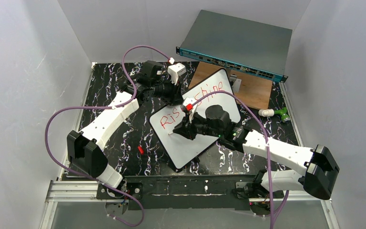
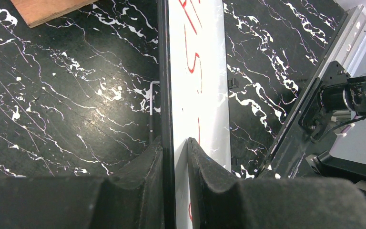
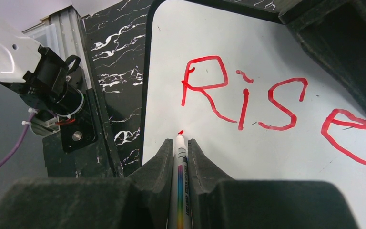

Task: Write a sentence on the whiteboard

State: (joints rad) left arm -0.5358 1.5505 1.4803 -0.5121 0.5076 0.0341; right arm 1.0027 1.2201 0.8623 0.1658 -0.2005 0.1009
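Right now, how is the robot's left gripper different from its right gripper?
The left gripper pinches the whiteboard by its edge, while the right gripper holds a marker. The left gripper comes at the board from its side. The right gripper is over its face, with the marker tip at a small red dot below "Rise" in the sentence. Both are shut, with dark padded fingers.

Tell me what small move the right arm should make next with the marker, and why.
Probably drag the marker tip across the whiteboard to begin a second line: the right gripper holds its tip at a small red dot below "Rise", with bare board beside it, and the left gripper clamps the board's edge.
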